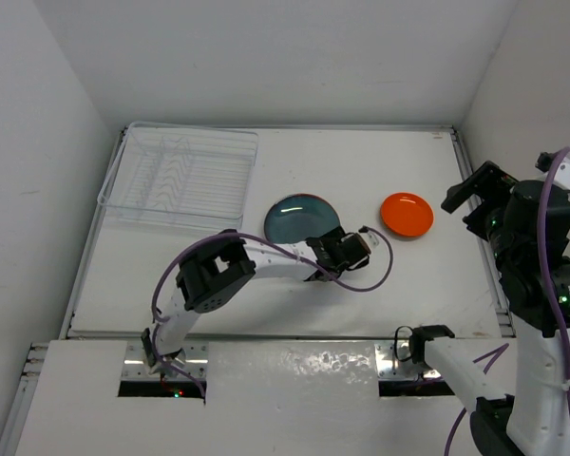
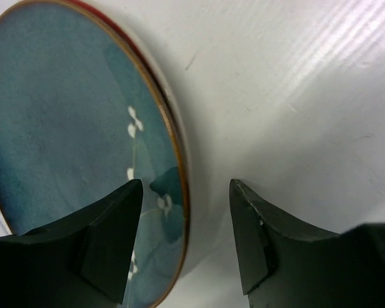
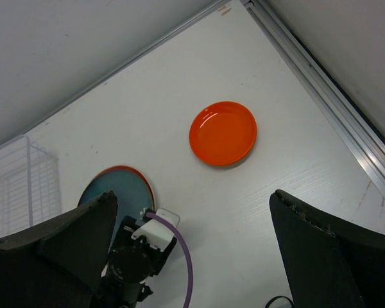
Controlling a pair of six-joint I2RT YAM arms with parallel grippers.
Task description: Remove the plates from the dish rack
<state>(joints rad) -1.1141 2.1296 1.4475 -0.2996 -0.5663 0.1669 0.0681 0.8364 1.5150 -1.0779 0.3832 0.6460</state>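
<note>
A dark teal plate (image 1: 299, 218) with white flower marks lies flat on the table's middle. A red edge shows along its far side; I cannot tell if that is a second plate beneath. My left gripper (image 1: 328, 249) is open at the plate's near right rim. In the left wrist view (image 2: 186, 237) one finger is over the plate (image 2: 70, 122) and the other over bare table, holding nothing. A small orange plate (image 1: 406, 215) lies flat to the right. My right gripper (image 1: 472, 195) is open and empty, raised high above the right edge. The wire dish rack (image 1: 180, 176) stands at the back left with no plates showing. The yellow-gold plate is out of view.
The right wrist view looks down on the orange plate (image 3: 223, 133), the teal plate (image 3: 115, 192), the left arm's wrist (image 3: 138, 256) with its purple cable, and a rack corner (image 3: 19, 186). A metal rail (image 3: 333, 109) runs along the table's right edge. White walls enclose the table.
</note>
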